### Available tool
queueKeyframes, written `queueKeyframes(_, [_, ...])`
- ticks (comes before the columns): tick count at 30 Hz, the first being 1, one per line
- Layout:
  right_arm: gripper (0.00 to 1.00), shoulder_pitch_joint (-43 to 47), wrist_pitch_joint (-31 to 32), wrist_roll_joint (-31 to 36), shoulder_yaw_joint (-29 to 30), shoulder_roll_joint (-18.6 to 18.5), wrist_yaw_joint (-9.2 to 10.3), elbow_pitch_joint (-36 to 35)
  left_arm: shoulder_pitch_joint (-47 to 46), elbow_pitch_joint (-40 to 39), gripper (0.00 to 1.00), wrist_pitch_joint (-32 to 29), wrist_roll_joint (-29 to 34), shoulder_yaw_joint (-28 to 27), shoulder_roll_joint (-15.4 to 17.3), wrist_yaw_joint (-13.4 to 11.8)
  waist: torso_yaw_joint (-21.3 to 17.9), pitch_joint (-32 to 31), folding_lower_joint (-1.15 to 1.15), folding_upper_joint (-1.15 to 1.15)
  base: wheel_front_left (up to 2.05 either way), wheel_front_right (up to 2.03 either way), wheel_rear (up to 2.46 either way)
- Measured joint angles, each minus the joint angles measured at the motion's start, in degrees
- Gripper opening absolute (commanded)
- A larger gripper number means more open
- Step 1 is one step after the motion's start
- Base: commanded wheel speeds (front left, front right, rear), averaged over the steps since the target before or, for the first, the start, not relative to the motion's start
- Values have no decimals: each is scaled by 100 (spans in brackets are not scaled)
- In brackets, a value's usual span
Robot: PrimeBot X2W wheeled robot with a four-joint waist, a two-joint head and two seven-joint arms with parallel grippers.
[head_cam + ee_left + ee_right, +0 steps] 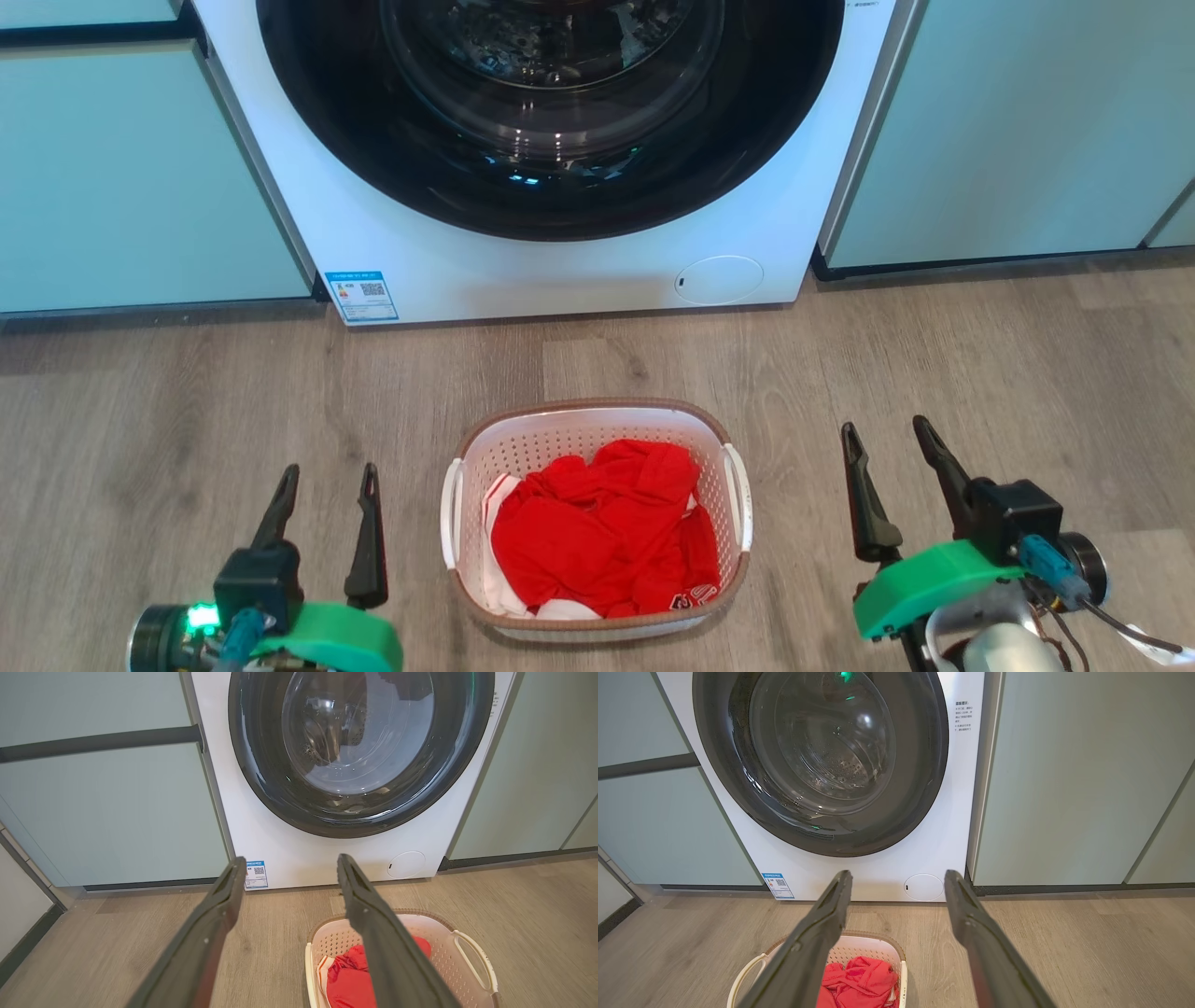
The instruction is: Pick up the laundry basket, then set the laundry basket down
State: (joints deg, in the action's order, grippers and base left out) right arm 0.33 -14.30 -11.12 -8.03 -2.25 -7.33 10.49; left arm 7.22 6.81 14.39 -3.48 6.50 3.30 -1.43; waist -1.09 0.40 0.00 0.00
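Laundry basket [551,446] sits on the wood floor [187,420], just in front of the white washing machine [560,271], with red clothes [607,532] inside.

Head view: left gripper [330,471] at lower left, fingers spread, holding nothing, off to the basket's left and not touching it. Right gripper [885,427] at lower right, also spread and empty, apart from the basket's right side.

Left wrist view: left gripper [291,859] fingers wide apart, nothing between them. Basket [446,959] at lower right, partly behind one finger.

Right wrist view: right gripper [898,873] fingers wide apart, nothing held. Basket [864,948] at lower left, partly behind one finger.
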Motion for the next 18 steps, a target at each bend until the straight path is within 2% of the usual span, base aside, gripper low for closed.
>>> queueKeyframes(18, [100, -1, 0, -1, 8, 0, 0, 35, -1, 27, 100, 0, 2, -21, -11, 48, -12, 65, 0, 0, 0, 0, 0])
